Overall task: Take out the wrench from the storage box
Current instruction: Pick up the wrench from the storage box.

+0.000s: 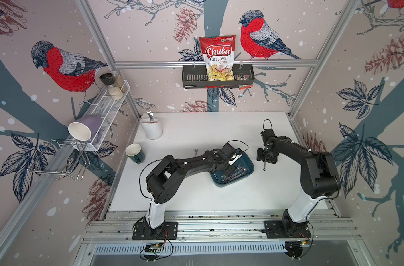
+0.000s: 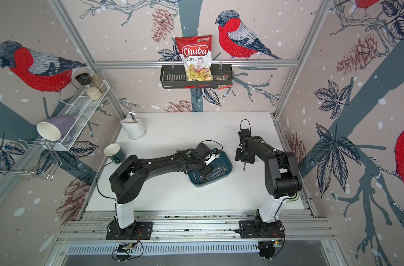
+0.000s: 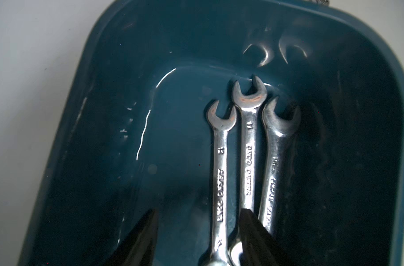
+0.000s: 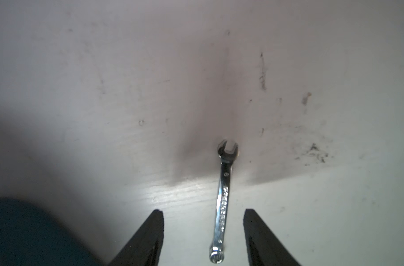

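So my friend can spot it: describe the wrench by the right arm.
Find the teal storage box mid-table. Beside it, under the right arm's open fingers, lies a small silver wrench. Unlike its neighbours crowded inside the box, it rests alone on bare white tabletop.

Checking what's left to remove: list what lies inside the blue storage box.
Three silver wrenches lie side by side on the storage box floor. The left gripper, jaws open, covers their other ends; that end of the box is hidden.
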